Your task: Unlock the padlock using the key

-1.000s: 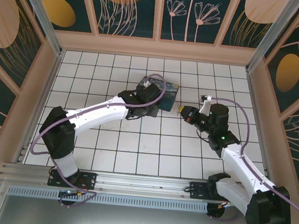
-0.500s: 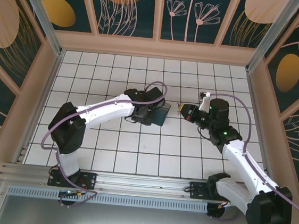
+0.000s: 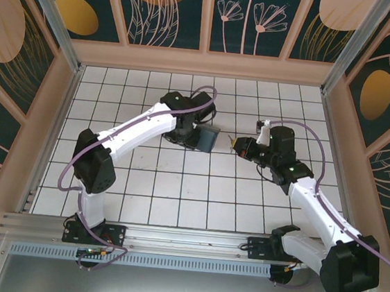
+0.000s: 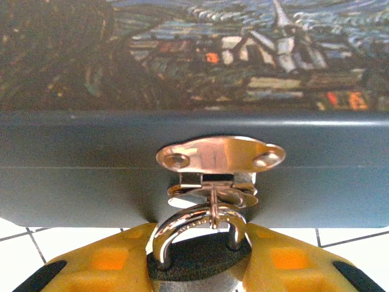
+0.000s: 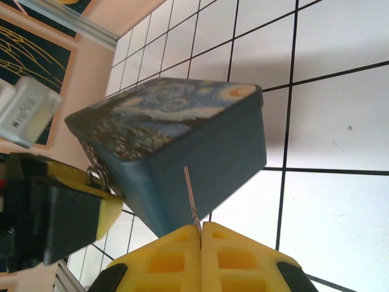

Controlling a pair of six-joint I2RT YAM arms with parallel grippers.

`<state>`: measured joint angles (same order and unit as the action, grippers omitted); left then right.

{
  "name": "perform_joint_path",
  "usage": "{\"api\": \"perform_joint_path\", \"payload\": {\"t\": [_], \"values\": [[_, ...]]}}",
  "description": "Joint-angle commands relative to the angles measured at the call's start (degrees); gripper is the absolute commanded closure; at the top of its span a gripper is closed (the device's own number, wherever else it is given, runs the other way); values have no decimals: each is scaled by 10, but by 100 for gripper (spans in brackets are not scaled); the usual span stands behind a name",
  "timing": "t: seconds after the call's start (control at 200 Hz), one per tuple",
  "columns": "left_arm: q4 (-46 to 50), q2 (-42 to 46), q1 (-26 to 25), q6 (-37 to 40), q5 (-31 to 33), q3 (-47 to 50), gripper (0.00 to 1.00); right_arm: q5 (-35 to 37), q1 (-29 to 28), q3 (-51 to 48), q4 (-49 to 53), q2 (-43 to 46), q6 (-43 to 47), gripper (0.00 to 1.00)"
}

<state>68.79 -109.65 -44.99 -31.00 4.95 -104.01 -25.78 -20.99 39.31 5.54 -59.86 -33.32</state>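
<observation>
Padlock (image 4: 196, 264) hanging on box (image 4: 73, 164), key (image 5: 191, 194) right

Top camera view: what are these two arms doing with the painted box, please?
The left claw grips the small dark padlock, which hangs through the hasp of the painted tin box. The right claw is shut on the thin key, its blade pointing toward the box. The key is not yet in the padlock; a gap separates them.

Here's the white-tiled counter (image 3: 176, 193), thin dark grout lines gridding it from edge to edge. One thing is hanging over it: the blue painted tin box (image 3: 208, 140), tilted above the tiles just behind centre, with its shadow falling alongside.
</observation>
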Motion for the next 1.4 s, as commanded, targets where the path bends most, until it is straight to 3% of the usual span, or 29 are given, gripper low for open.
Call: {"api": "perform_joint_path", "payload": {"t": [0.0,0.11,0.265,0.556,0.821,1.021,1.136,1.246,1.396], "values": [[49,-14,4,-2,-4,-16,67,-17,2,23,-1,-4,6,100],[51,-19,6,-14,-44,-25,67,-22,1,25,2,-4,5,100],[98,-17,7,-17,-51,-30,66,-27,2,30,5,-10,12,100],[107,6,18,-44,-173,-2,65,-48,0,25,-18,-36,12,100],[107,14,34,-58,-213,24,62,-51,0,17,-25,-38,15,100],[107,-13,37,-54,-194,8,59,-52,0,8,-40,-33,6,100],[107,-29,39,-54,-183,-31,44,-53,0,5,-43,-30,2,100],[107,-37,46,-43,-174,-71,40,-47,-4,3,-39,-25,1,100],[104,-14,58,-18,-92,-77,33,-21,-30,5,-16,-12,-8,100]]}}
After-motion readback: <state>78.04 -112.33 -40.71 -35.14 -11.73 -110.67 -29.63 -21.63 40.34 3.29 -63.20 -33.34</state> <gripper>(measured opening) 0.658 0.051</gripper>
